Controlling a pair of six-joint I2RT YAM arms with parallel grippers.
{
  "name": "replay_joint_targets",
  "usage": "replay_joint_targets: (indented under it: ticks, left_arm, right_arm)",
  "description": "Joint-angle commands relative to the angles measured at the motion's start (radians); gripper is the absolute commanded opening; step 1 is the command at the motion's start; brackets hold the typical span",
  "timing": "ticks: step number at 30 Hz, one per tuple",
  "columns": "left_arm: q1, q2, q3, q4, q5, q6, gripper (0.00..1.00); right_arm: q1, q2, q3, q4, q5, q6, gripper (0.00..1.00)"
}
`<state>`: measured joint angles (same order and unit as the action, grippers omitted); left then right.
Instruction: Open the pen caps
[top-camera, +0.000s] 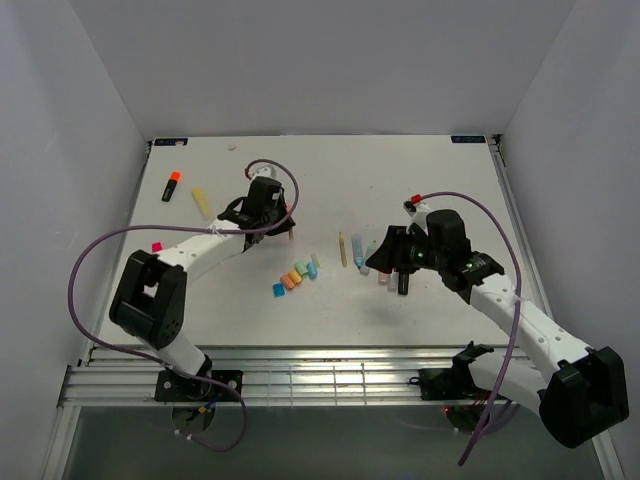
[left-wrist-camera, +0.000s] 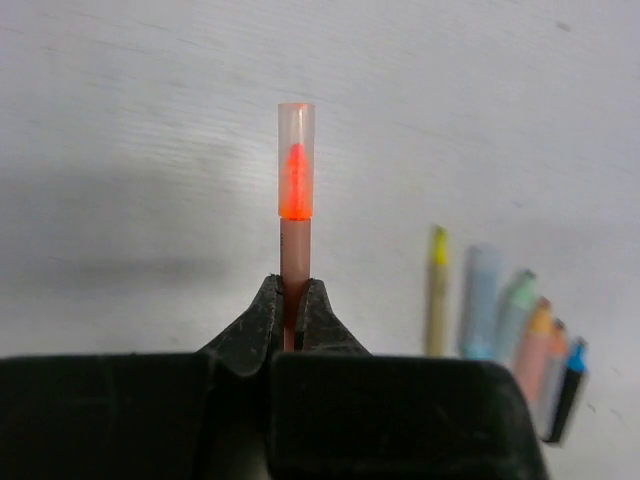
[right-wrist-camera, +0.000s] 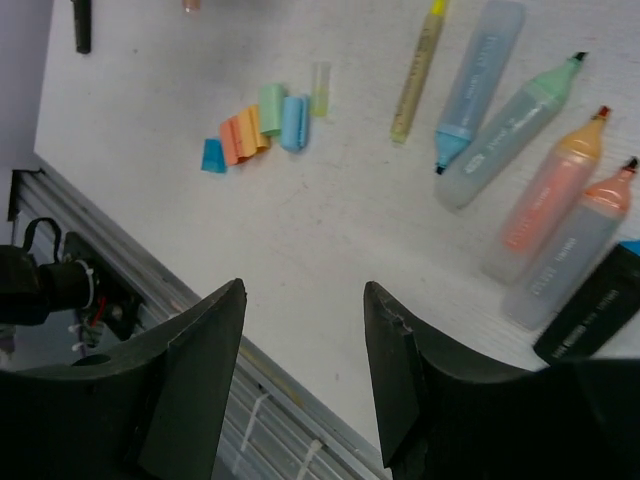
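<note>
My left gripper (left-wrist-camera: 290, 292) is shut on a thin orange pen (left-wrist-camera: 295, 250) that sticks out past the fingertips. The pen still wears its clear cap (left-wrist-camera: 296, 160), with the orange tip inside. In the top view this gripper (top-camera: 282, 222) hovers left of centre. My right gripper (right-wrist-camera: 303, 290) is open and empty above the table, and in the top view (top-camera: 380, 262) it is over the row of markers (top-camera: 362, 254). Several loose caps (right-wrist-camera: 262, 125) in blue, orange, green and pale yellow lie in a cluster (top-camera: 296, 276). The uncapped markers (right-wrist-camera: 520, 130) lie side by side, next to a thin yellow pen (right-wrist-camera: 418, 70).
A black marker with an orange end (top-camera: 171, 185) and a yellow marker (top-camera: 203, 203) lie at the far left. A pink cap (top-camera: 157, 246) lies by the left arm. The metal rail (right-wrist-camera: 250, 400) runs along the near edge.
</note>
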<state>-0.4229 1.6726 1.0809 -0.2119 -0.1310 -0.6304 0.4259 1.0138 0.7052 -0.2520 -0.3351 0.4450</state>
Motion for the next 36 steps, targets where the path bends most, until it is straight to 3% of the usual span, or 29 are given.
replay_joint_targets:
  ticks: [1,8,16,32,36]
  left_arm:
    - [-0.124,-0.166,-0.047,0.011,0.047,-0.101,0.0]
    - [-0.278,-0.295,-0.148,0.032,-0.007,-0.209,0.0]
    - [-0.396,-0.323,-0.162,0.022,-0.108,-0.308,0.0]
    - [-0.445,-0.338,-0.167,0.02,-0.153,-0.368,0.0]
    - [-0.45,-0.333,-0.17,0.038,-0.13,-0.402,0.0]
  right_arm:
    - [0.075,0.043,0.023,0.185,-0.079,0.124,0.57]
    - [0.252,0.146,0.023,0.397,-0.019,0.221,0.57]
    - [0.316,0.198,0.002,0.523,0.061,0.271,0.54]
    - [0.332,0.23,0.007,0.482,0.162,0.247,0.5]
    - [0.332,0.255,-0.006,0.522,0.162,0.253,0.44]
